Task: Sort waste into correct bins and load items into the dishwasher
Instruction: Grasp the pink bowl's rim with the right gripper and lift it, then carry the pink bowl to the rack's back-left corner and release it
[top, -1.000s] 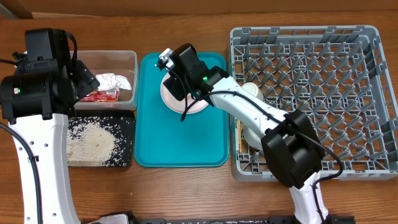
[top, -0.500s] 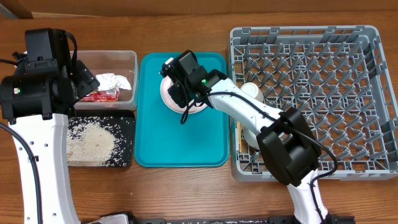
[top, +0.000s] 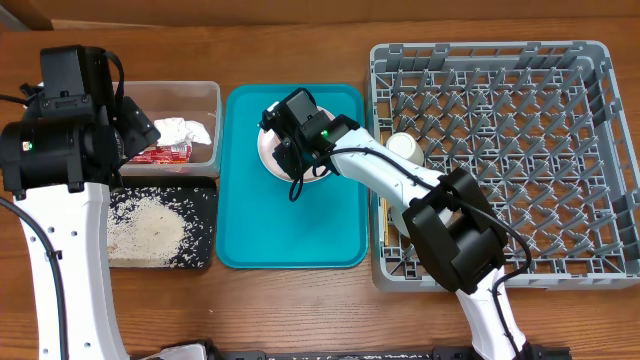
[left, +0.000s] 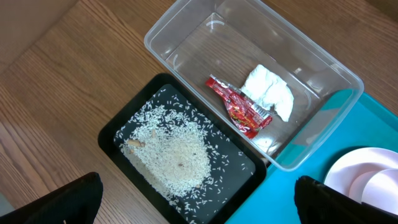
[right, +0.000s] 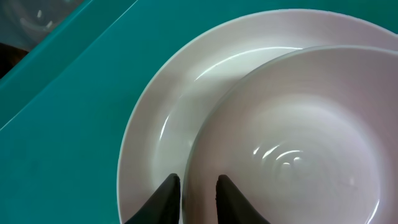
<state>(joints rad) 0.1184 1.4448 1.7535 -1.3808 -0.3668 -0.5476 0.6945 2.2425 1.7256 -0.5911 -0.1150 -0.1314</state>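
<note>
While the grey dish rack (top: 490, 47) fills the right of the worktop, the teal tray (top: 290, 220) lies just left of it. Further left, the left pincer (left: 196, 186) hangs spread wide and empty over the black tray (left: 111, 138) of rice (left: 177, 155). On the teal tray sits the pale pink plate (right: 152, 124), and on the plate sits the white-pink bowl (right: 298, 143). The right pincer (right: 198, 186) straddles the bowl's rim, one finger outside and one inside, close together. Whether they bite yet I cannot tell. The step looks to be picking up the bowl for the rack. To do it well, clamp squarely on the rim. Lift straight up so the plate is not dragged, then carry across.
</note>
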